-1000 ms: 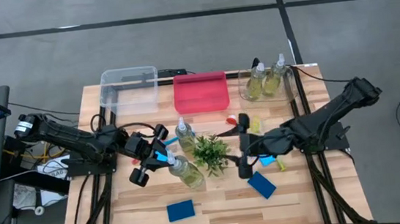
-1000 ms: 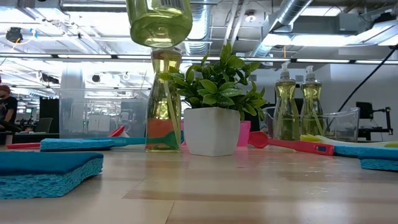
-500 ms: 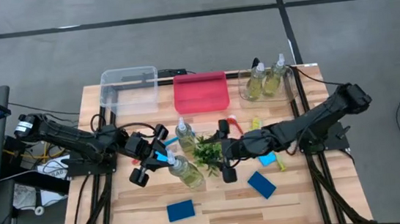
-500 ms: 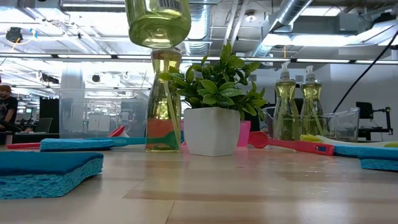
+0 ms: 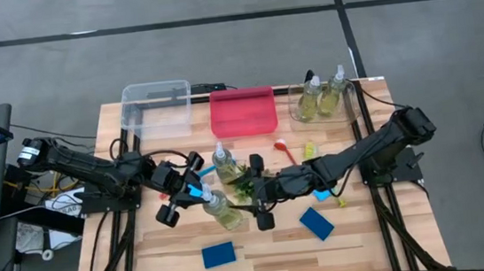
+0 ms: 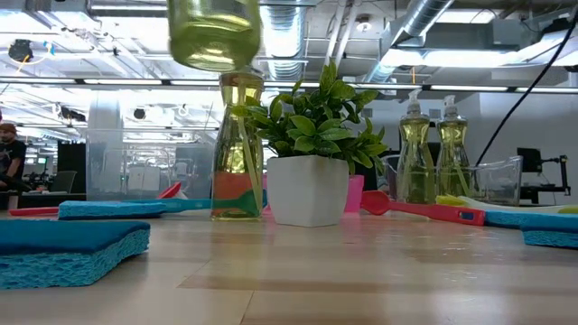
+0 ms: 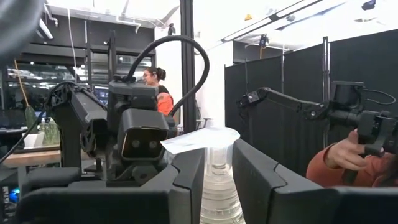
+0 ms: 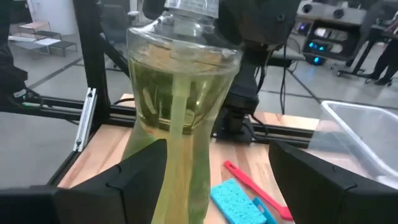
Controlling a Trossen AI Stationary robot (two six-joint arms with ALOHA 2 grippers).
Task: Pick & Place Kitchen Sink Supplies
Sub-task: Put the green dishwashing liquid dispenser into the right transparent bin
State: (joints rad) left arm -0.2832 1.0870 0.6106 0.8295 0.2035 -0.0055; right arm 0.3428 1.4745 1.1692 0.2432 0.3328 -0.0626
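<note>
While held off the surface, one pump bottle sits between both arms.

Held bottle: a clear pump bottle [image 5: 223, 209] of yellow-green liquid, lifted above the wooden surface [image 5: 271, 248]; only its base shows at the top of the low view [image 6: 215, 34].
Left end effector: the left end effector [image 5: 196, 193] is clamped narrowly on the held bottle's neck just under the pump head, seen between its fingers [image 7: 186, 180] in the left wrist view.
Right end effector: the right end effector [image 5: 259, 191] reaches across the plant [image 5: 245, 181], its jaws spread wide just short of the bottle's body [image 8: 183, 112], not visibly pressing it.
Second bottle: another pump bottle [image 5: 224, 161] stands upright on the surface just behind the plant's left.
Bin bottles: two more bottles [image 5: 320, 98] stand in the clear bin [image 5: 344, 115] at the far right.
Other bins: an empty clear bin [image 5: 155, 106] and a pink bin [image 5: 242, 112] sit along the far edge.
Sponges: blue sponges lie near the front edge [image 5: 218, 255] and to the right [image 5: 316, 224].
Brushes: a red brush [image 5: 286, 152] and a yellow one [image 5: 308, 150] lie right of the plant.
</note>
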